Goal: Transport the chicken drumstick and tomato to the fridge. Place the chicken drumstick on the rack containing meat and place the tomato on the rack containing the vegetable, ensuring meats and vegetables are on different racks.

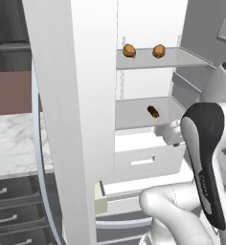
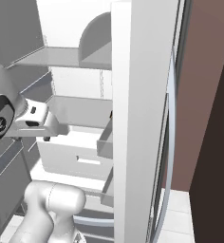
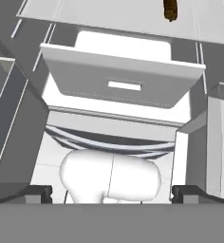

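Note:
The fridge (image 1: 72, 119) stands open in front of me. On its topmost shelf, the rack containing meat (image 1: 182, 58), lie two small orange-brown pieces (image 1: 129, 50) (image 1: 158, 51); at this size I cannot tell the chicken drumstick from the rounder lump. A dark elongated item (image 1: 153, 112) (image 3: 170, 9) rests on the shelf below. The tomato is out of view. My gripper (image 1: 175, 136) (image 2: 46, 137) (image 3: 112, 192) hangs open inside the fridge opening, just below the second shelf and above the white drawer, with nothing between its widely spread fingers.
A white drawer (image 1: 143, 160) (image 3: 121, 85) sits under the second shelf. Open fridge doors flank me, the left one (image 1: 62, 143) and the right one (image 2: 133, 118). A marble counter (image 1: 12, 143) with dark drawers lies to the left. A brown wall (image 2: 204, 95) is on the right.

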Controlling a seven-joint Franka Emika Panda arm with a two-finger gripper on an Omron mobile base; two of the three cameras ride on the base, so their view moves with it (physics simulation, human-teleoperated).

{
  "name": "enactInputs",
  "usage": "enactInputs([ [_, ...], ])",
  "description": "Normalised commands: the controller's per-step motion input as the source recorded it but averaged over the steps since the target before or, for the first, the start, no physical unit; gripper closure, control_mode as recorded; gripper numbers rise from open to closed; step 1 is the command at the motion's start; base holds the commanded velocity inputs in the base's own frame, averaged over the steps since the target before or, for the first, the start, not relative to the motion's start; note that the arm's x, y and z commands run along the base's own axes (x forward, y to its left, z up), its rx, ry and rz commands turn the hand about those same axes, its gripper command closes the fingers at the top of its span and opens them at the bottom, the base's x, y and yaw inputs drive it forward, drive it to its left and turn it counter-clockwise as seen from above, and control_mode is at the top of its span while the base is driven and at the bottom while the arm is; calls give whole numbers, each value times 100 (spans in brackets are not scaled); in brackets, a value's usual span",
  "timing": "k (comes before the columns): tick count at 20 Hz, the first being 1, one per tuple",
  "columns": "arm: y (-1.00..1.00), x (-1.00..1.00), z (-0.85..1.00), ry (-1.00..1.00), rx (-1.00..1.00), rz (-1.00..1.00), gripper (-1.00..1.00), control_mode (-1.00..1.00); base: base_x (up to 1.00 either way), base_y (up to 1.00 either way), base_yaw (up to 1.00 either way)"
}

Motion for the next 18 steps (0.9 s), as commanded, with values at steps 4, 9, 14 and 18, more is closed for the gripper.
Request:
enactInputs([
  [4,0,0,0,0,0,0,-100,100,-100,13,4],
  [9,0,0,0,0,0,0,-100,100,-100,1,5],
  [14,0,0,0,0,0,0,-100,100,-100,12,5],
  [18,0,0,0,0,0,0,-100,100,-100,62,5],
])
